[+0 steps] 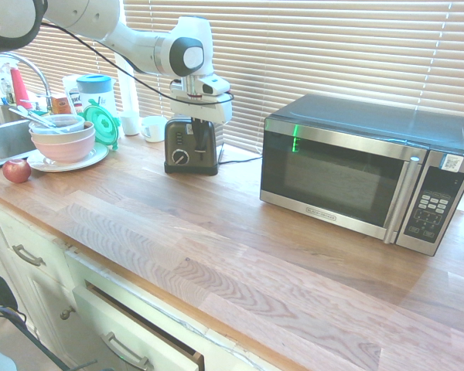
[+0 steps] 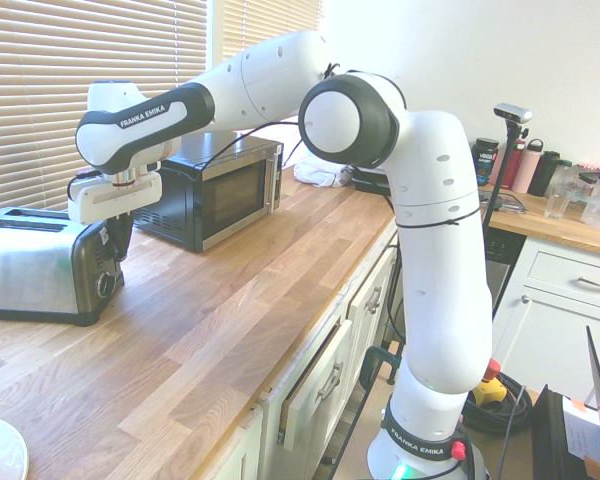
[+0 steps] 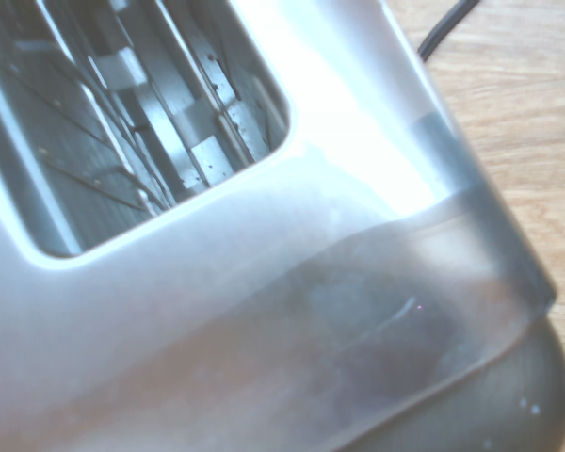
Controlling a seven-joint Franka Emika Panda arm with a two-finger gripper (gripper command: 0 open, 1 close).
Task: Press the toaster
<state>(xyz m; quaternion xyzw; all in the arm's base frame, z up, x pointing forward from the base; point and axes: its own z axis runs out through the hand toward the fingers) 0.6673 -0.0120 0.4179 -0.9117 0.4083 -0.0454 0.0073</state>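
As one white robot arm point(image 1: 151, 50) reaches over a wooden counter point(image 1: 216, 255), its gripper point(image 1: 199, 147) holds its two fingers together against or just beside the end panel of a single toaster point(image 1: 192, 161); exact contact cannot be told. On a clock face laid over the first exterior view, one drawer point(image 1: 131, 332) stands open nearest, at 7 o'clock. Beyond it, one red apple point(image 1: 17, 171) sits at 9, near one plate point(image 1: 89, 160) bearing a pink bowl point(image 1: 64, 147). One microwave point(image 1: 332, 174) stands at 3, the toaster at 11, and farther back two white mugs point(image 1: 154, 130) point(image 1: 130, 123) at 10. The second exterior view alone reveals both toaster slots point(image 2: 30, 225) and a pink bottle point(image 2: 527, 168) at 2; the wrist view alone looks down upon metal racks point(image 3: 174, 122) inside the toaster.
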